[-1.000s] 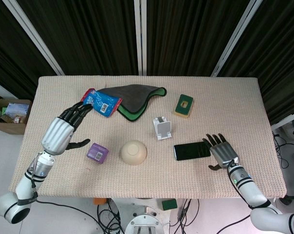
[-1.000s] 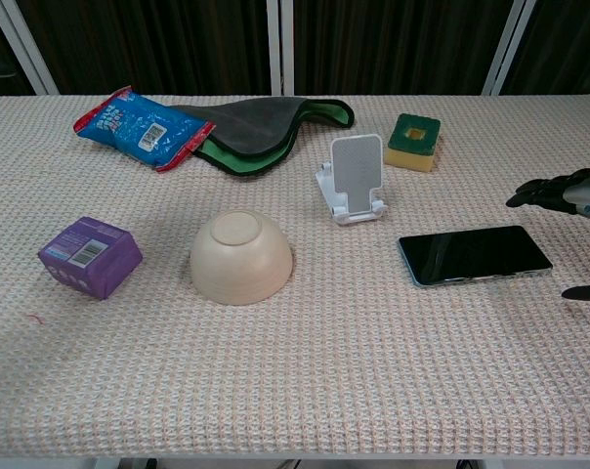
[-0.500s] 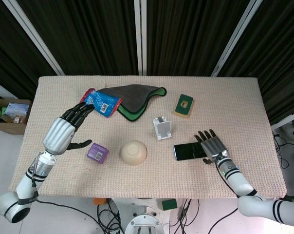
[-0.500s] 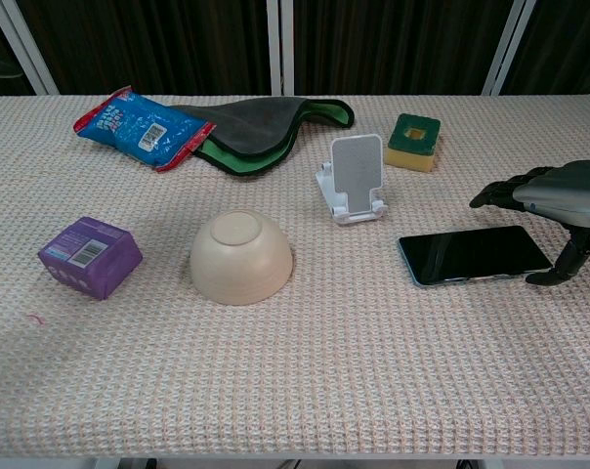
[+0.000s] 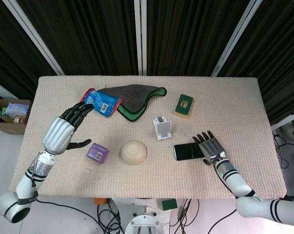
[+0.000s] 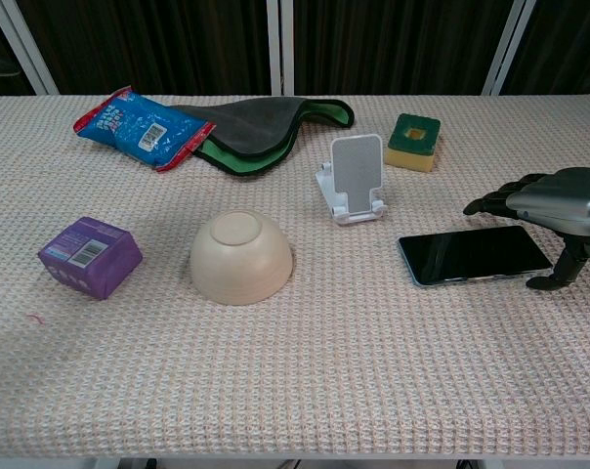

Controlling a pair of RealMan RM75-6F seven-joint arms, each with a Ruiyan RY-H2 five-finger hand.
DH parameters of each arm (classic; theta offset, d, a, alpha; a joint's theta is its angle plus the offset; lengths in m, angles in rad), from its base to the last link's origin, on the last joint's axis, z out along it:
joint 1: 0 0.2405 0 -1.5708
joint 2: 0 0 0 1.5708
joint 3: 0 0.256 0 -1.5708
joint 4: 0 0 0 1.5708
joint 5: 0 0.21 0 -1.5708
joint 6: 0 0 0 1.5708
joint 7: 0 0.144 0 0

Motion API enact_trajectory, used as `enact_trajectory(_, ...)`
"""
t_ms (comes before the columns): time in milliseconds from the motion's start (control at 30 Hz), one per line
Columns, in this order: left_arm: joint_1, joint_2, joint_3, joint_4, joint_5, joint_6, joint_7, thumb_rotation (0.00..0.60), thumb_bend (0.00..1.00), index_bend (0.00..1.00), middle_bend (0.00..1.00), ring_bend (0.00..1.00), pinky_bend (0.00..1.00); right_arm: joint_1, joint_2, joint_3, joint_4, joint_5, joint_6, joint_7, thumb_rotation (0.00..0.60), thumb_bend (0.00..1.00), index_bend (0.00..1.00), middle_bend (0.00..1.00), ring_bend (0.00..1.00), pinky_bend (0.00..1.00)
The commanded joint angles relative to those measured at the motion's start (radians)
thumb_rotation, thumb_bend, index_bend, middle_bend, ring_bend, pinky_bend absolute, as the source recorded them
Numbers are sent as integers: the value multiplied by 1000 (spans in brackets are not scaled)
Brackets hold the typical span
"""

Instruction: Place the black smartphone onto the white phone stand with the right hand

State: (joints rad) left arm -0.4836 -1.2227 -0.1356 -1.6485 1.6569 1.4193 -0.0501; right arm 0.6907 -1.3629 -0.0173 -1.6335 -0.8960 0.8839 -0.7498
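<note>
The black smartphone (image 5: 187,151) (image 6: 474,255) lies flat on the table, screen up, right of the bowl. The white phone stand (image 5: 161,127) (image 6: 354,181) stands upright just behind and left of it, nothing on it. My right hand (image 5: 211,146) (image 6: 558,199) hovers over the phone's right end with its fingers reaching past its far edge; its thumb points down beside the phone's near right corner. It holds nothing. My left hand (image 5: 64,129) hangs open at the table's left side, fingertips near the snack bag; the chest view does not show it.
A cream bowl (image 5: 134,152) (image 6: 241,257) lies upside down left of the phone. A purple box (image 5: 97,152) (image 6: 90,256) sits further left. At the back lie a red-blue snack bag (image 5: 101,101) (image 6: 143,128), a dark cloth (image 5: 137,97) (image 6: 261,125) and a green-yellow sponge (image 5: 184,105) (image 6: 413,141).
My right hand has moved left from the table's right side until it reaches over the phone's right end. The phone, the stand and my left hand have not moved.
</note>
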Motion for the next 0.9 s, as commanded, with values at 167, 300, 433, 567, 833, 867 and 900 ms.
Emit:
enact_trajectory(167, 2, 2, -2, 5, 0, 7, -11, 600, 0, 70, 114, 81, 248, 7, -5, -7, 5, 1, 14, 4, 600, 290, 86, 145, 0, 0)
enact_trajectory(300, 3, 2, 0, 8, -1, 6, -13, 600, 0, 70, 114, 81, 248, 9, -15, -12, 13, -1, 25, 3, 600, 296, 166, 182, 0, 0)
enact_trajectory(433, 5, 0, -3, 9, -1, 14, -20, 600, 0, 70, 114, 81, 248, 10, -25, -17, 20, -7, 36, 3, 600, 296, 210, 207, 0, 0)
enact_trajectory(567, 4, 3, -2, 10, 1, 13, -20, 600, 0, 70, 114, 81, 248, 10, -28, -19, 24, -11, 46, 4, 600, 296, 270, 216, 0, 0)
enact_trajectory(833, 5, -3, 3, 18, -2, 8, -19, 600, 0, 70, 114, 81, 248, 8, -37, -26, 32, -32, 62, 9, 600, 296, 395, 235, 0, 0)
enact_trajectory(867, 6, -4, 3, 19, -2, 9, -18, 600, 0, 70, 114, 81, 248, 6, -39, -25, 32, -38, 68, 10, 600, 296, 432, 238, 0, 0)
enact_trajectory(900, 6, -4, 3, 20, -3, 9, -18, 600, 0, 70, 114, 81, 248, 4, -41, -25, 33, -45, 74, 13, 600, 296, 458, 240, 0, 0)
